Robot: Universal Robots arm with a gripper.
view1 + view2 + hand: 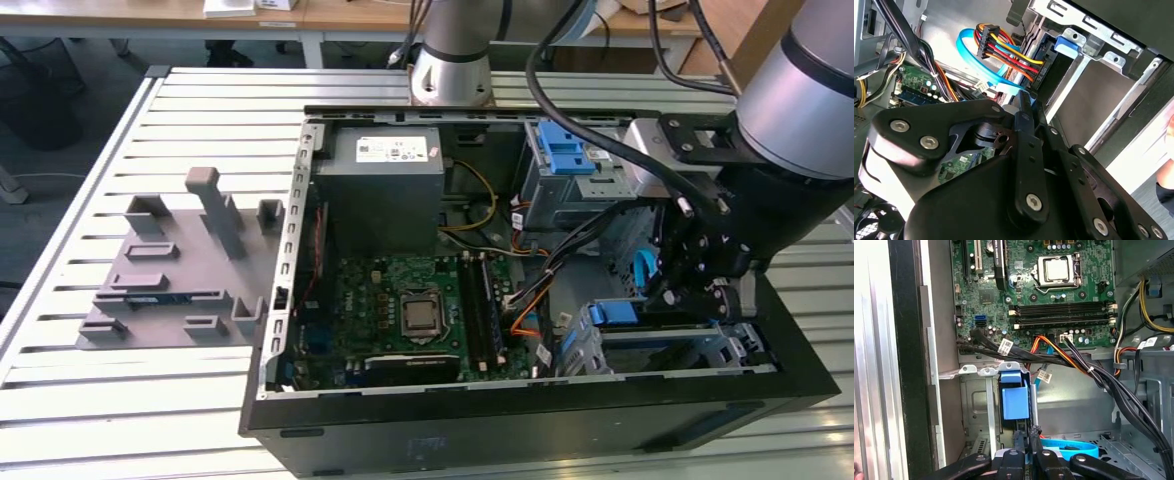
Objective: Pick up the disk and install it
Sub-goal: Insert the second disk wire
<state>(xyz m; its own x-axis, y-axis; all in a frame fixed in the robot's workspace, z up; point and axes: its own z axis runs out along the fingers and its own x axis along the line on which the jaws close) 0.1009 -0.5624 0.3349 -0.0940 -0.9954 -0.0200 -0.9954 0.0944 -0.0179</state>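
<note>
With fingers pressed together, empty, my gripper (1028,437) sits just beside disk (1015,400) in bay (974,405), disk's blue end facing fingertips.

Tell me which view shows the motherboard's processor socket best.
The first wrist view: the processor socket faces the camera, large and unobstructed, beside the memory slots. The exterior view shows it small, mid-board. The second wrist view catches a corner of the green board behind cables.

The disk (1015,399) – blue carrier end showing – sits upright in the case's metal drive bay (979,405)
</note>
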